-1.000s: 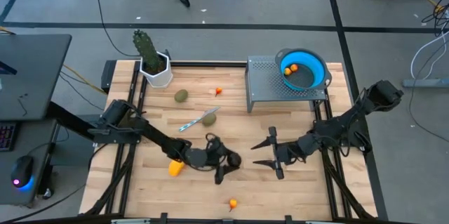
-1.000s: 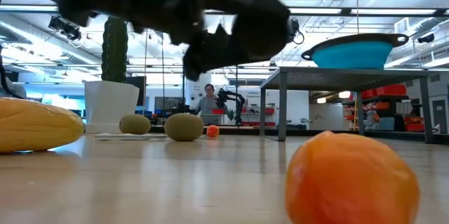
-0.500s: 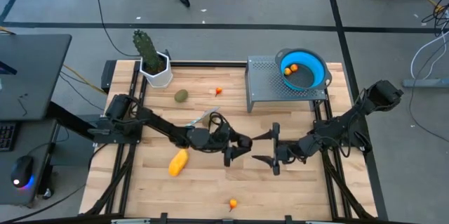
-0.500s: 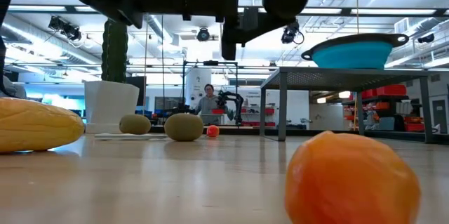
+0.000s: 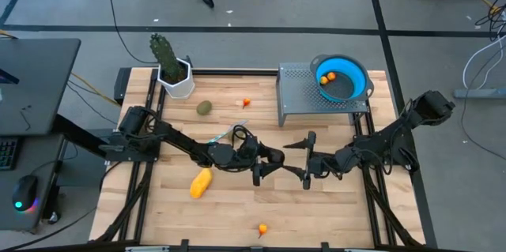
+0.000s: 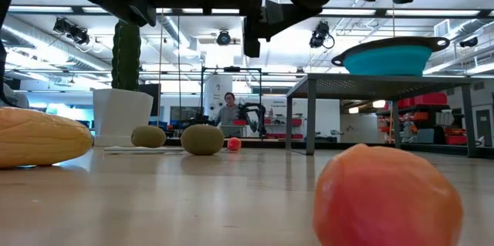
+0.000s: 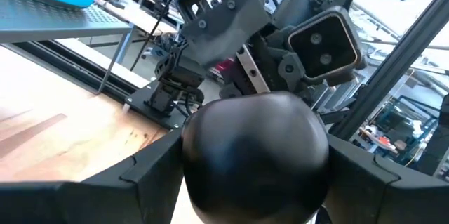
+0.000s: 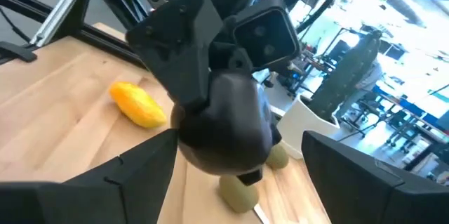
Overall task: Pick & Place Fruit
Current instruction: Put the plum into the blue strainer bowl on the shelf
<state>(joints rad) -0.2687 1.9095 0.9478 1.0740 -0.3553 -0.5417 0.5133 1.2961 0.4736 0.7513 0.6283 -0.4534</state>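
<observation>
Over the last second, both grippers have shifted, edging up to meet at mid-table; the left arm has moved most. Left fingers are clamped on a smooth, glossy dark round fruit [image 7: 256, 155], which fills the left wrist view; the right gripper's two dark fingers stand spread wide on either side of that same ball in the right wrist view [image 8: 226, 124].

Across the pale wooden plank table [image 5: 332, 216], the other fruit lies loose: one oblong yellow piece [image 5: 201, 182] with a faintly ridged skin at seven o'clock of the left gripper, two matte olive-green ovals [image 5: 205, 107] and [image 5: 236, 133] toward eleven o'clock, one tiny orange fruit [image 5: 247, 103] at the far edge and another [image 5: 262, 227] at the near edge, looming large in the low view [image 6: 386, 196]. Two more orange pieces [image 5: 328, 78] sit inside a round blue bowl [image 5: 360, 76] on a perforated metal stand [image 5: 296, 94].
</observation>
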